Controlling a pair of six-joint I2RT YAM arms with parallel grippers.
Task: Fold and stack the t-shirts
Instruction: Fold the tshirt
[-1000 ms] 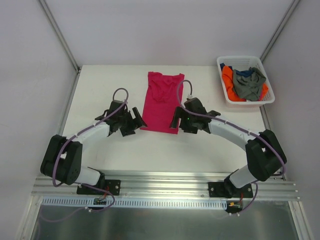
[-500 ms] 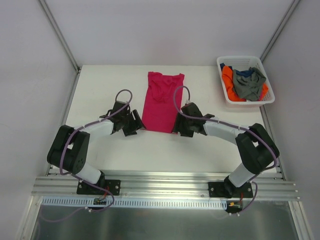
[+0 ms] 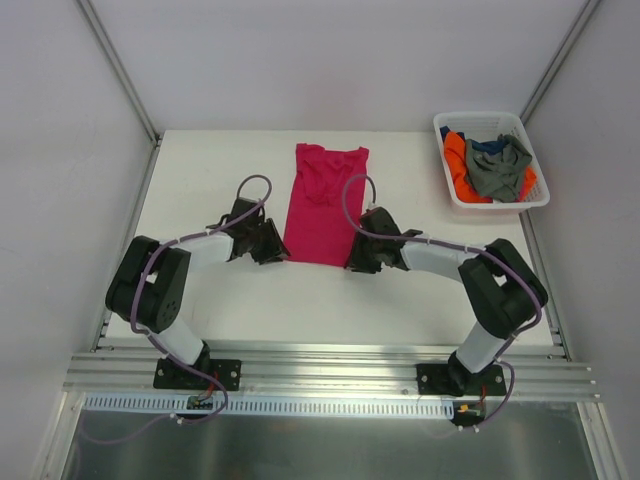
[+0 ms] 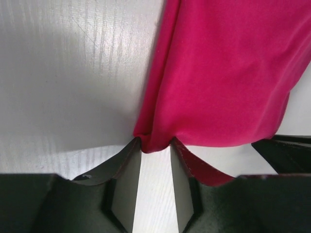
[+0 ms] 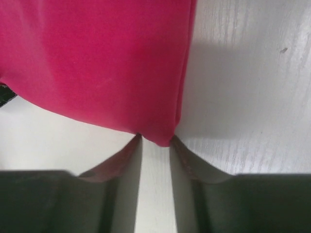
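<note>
Both arms low, jaws at pink t-shirt (image 3: 323, 206) near corners.

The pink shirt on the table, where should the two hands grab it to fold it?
Take the pink shirt by its two near corners, each hand coming in from the near edge. It lies flat as a long strip, and both corners sit right at the fingertips.

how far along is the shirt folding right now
Early. The pink t-shirt lies on the table as a long narrow strip, so its sides look folded in already. In hand: the left gripper and right gripper each sit at a near corner of it, fingers around the hem, not yet shut. Left: the grey, orange and dark blue shirts lie crumpled in the white basket; nothing is stacked.
</note>
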